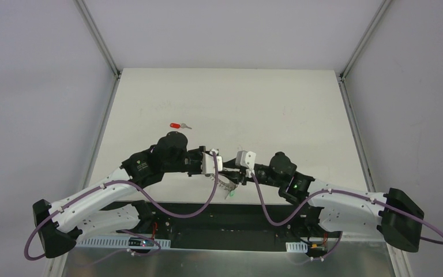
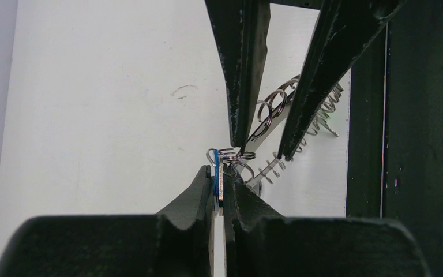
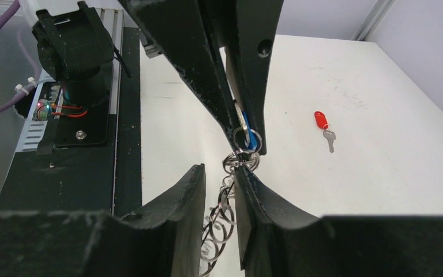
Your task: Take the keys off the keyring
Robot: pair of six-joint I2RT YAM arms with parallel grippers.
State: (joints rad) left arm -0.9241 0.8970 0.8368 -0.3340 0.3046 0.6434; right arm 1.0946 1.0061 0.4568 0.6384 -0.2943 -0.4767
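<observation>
Grey walls (image 1: 34,86) and slanting metal posts (image 1: 98,37) close in a white table (image 1: 277,104), and nearly all of its surface lies bare toward the far edge and out to both sides. I am working tight against the near edge, just beyond the black base plate (image 1: 225,216), so the free room lies ahead of me. My left end effector (image 2: 219,176) is pinched fully together on the blue key (image 2: 214,184), whose flat head stands on edge between the fingertips with its small loops poking out above them. Facing it, almost tip to tip, my right end effector (image 3: 218,172) has its jaws narrowed to a slim gap around the keyring (image 2: 268,126). From the left wrist view the ring's flat dark band runs slantwise from one finger to the other, so I appear to be gripping it. The ring hangs above the table between my two wrists, and its fringe of silver wire loops (image 2: 323,112) splays out past the right fingers toward the base plate. The red key (image 1: 176,125) lies flat and alone on the table, well apart from both end effectors, farther out and to my left. Faint grey marks (image 1: 167,107) cross the middle of the table, too pale to read.
</observation>
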